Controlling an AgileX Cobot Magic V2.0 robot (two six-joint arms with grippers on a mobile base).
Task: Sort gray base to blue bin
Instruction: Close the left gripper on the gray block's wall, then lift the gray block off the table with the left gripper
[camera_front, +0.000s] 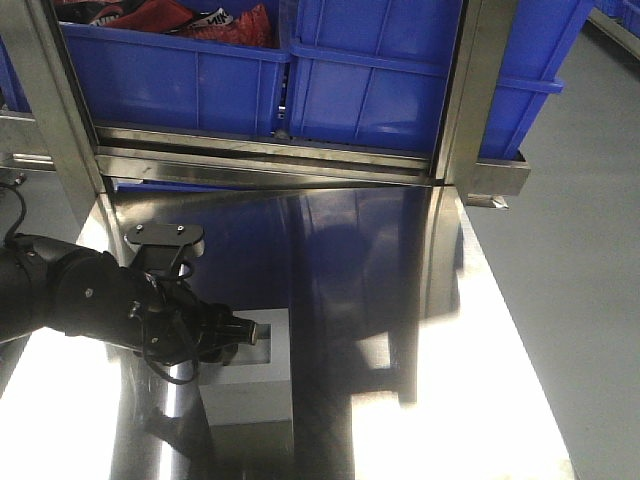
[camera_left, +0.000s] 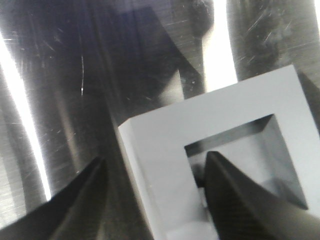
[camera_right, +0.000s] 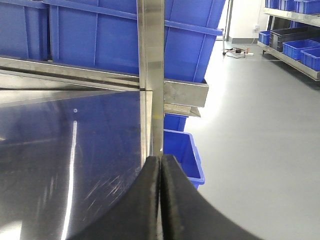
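Note:
The gray base (camera_front: 255, 380) sits on the steel table at the front left, its square recess facing up. In the left wrist view the gray base (camera_left: 160, 135) fills the lower right. My left gripper (camera_left: 156, 157) is open and straddles one wall of the base: one finger (camera_left: 235, 200) is inside the recess, the other (camera_left: 75, 205) is outside over the table, with a gap to the wall. It also shows in the front view (camera_front: 245, 328). My right gripper (camera_right: 161, 159) is shut and empty near the table's right edge. Blue bins (camera_front: 380, 70) stand on the shelf behind the table.
The steel table (camera_front: 400, 300) is shiny and reflective. A second shelf bin (camera_front: 170, 75) holds red items. Steel uprights (camera_front: 460, 90) frame the shelf. A smaller blue bin (camera_right: 182, 150) stands on the floor off the table's right edge (camera_right: 150, 125).

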